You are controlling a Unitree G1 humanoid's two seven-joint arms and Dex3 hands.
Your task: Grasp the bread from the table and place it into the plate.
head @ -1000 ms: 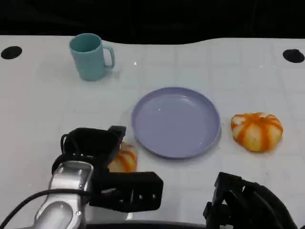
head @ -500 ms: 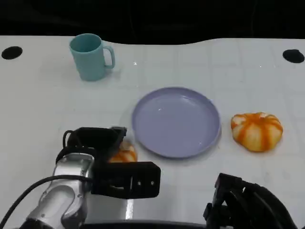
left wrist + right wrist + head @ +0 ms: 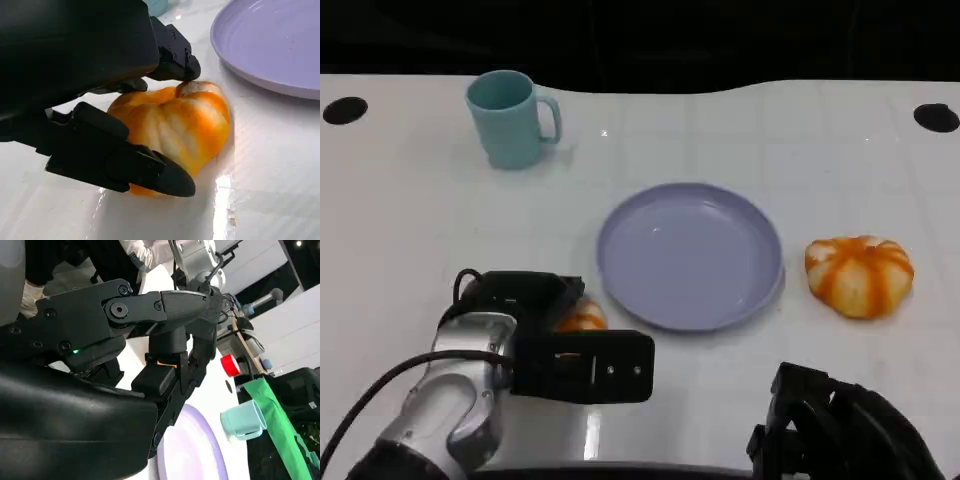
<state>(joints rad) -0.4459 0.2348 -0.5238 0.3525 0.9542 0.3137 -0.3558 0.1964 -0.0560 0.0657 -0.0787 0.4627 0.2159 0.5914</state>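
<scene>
left hand [image 3: 535,335] fingers [image 3: 150,172] around the bread [image 3: 175,127] beside the plate [image 3: 690,255].

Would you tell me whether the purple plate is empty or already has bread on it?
Empty: the plate shows bare purple. One bread sits beside it at the left hand; another lies to its right.

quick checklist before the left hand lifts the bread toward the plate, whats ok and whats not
1. Fingers on both sides of the near bread: ok, the left hand brackets it.
2. Firm grip on the bread: cannot tell.
3. Bread off the table: not ok, it rests on it.
4. Plate free to receive: ok, nothing in it.
5. Path to the plate: ok, the plate lies just beside the bread.
6. Right hand out of the way: ok, low at the near edge.
</scene>
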